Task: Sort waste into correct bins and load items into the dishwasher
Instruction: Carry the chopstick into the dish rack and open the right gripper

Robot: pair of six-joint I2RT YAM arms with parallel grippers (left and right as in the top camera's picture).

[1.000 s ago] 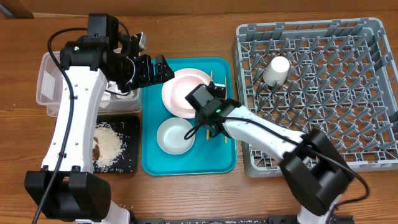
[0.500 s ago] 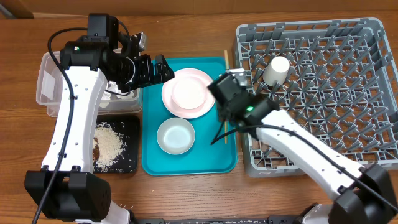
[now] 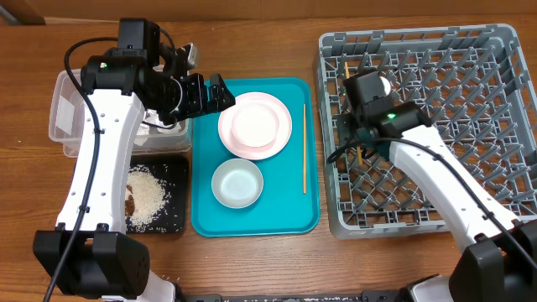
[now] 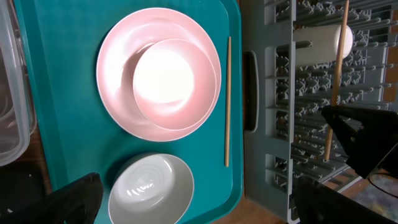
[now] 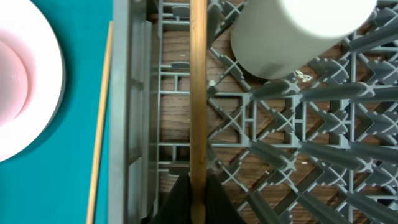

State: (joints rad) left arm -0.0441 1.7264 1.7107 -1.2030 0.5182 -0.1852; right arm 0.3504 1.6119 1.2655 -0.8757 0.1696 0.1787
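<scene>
Wooden table (image 3: 252, 33), grey rack (image 3: 419, 38) on the right. That chopstick (image 5: 198, 93) is so skinny it could slip straight through the lattice, or bump the cup (image 3: 375, 91) right beside it. Right gripper (image 5: 198, 199) is pinched tight partway along it, over the rack. Left gripper (image 3: 220, 94) hangs wide apart, empty, near the pink plate (image 3: 281, 134).

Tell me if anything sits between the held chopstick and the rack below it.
Nothing visible does. The chopstick, shut in the right gripper, hangs over open lattice just inside the rack wall nearest the tray. The cup lies on the pegs beside it, apart, not under it.
</scene>
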